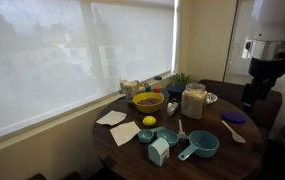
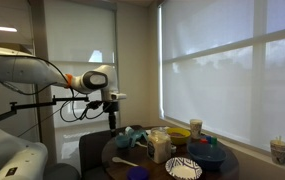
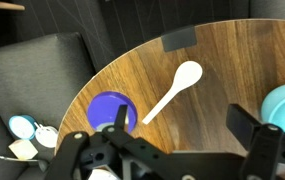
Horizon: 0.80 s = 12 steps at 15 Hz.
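Since the claw (image 3: 179, 135) hangs spread wide, gripping nothing, above the worktop (image 3: 222, 60), I'd line it up first: the white spoon (image 3: 174, 92) lies flat just ahead of it, angled, with the purple lid (image 3: 110, 110) just beside its handle end, so square the fingers across the handle.

A round wooden table (image 3: 222, 60) carries a white spoon (image 3: 174, 90), a purple disc (image 3: 110, 110), a yellow bowl (image 1: 148, 101), a jar (image 1: 193, 101) and a teal measuring cup (image 1: 201, 146).
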Available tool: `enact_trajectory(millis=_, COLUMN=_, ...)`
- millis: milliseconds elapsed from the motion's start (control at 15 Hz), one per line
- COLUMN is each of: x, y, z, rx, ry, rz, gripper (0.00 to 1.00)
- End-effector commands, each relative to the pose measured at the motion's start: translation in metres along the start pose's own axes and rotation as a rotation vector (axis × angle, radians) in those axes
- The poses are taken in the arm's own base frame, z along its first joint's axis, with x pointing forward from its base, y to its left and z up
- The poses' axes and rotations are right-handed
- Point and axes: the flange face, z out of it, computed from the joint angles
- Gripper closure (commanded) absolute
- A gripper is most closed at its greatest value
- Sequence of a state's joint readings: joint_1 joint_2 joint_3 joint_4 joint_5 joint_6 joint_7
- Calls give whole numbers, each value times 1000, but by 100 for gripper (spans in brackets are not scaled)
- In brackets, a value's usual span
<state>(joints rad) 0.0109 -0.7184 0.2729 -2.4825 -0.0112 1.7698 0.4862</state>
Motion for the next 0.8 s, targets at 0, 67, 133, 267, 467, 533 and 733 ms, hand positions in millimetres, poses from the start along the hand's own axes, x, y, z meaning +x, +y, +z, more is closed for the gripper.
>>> enact_trajectory(millis=0, x=-1, y=24, z=28, rx=43, ry=-6, rz=166, gripper=0)
enact_trajectory(millis=67, x=2, y=30, z=37, rx=59, ry=-8, rz=208, gripper=0)
enact_trajectory(millis=133, x=3, y=34, z=45, rx=75, ry=-15, rz=246, gripper=0)
enact_trajectory(millis=267, x=8, y=43, z=62, rx=105, ry=-20, rz=310, gripper=0)
enact_trajectory(millis=467, x=15, y=50, z=83, rx=149, ry=-29, rz=386, gripper=0)
enact_trajectory(millis=533, x=17, y=51, z=89, rx=156, ry=-24, rz=394, gripper=0)
enact_trajectory(millis=733, x=20, y=49, z=104, rx=167, ry=-20, rz=399, gripper=0)
